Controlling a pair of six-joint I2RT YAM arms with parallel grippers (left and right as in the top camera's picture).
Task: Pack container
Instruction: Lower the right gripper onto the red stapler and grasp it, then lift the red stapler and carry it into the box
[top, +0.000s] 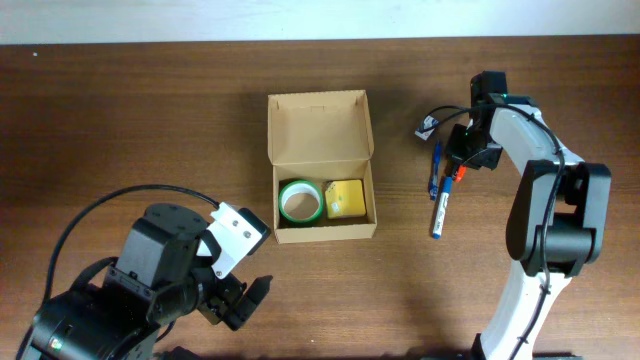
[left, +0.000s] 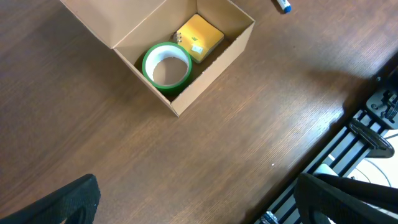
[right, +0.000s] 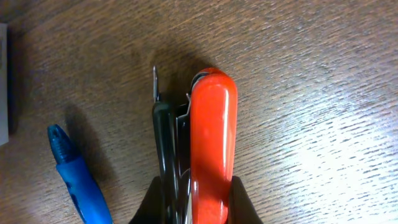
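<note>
Overhead shows the left gripper (top: 243, 300) wide and empty at 7 o'clock of the mid-table container (top: 325, 232), long axis 6-to-12, flap lid (top: 319, 125) open toward 12, while at its 3 o'clock the right gripper (top: 465, 160) clamps an orange tool (top: 457, 176), which I judge must next travel toward 9 and drop inside

Tan-brown cardboard container (top: 320, 130), shallow, rectangular, upright mid-table, hinged flap lid open, folded back
</note>
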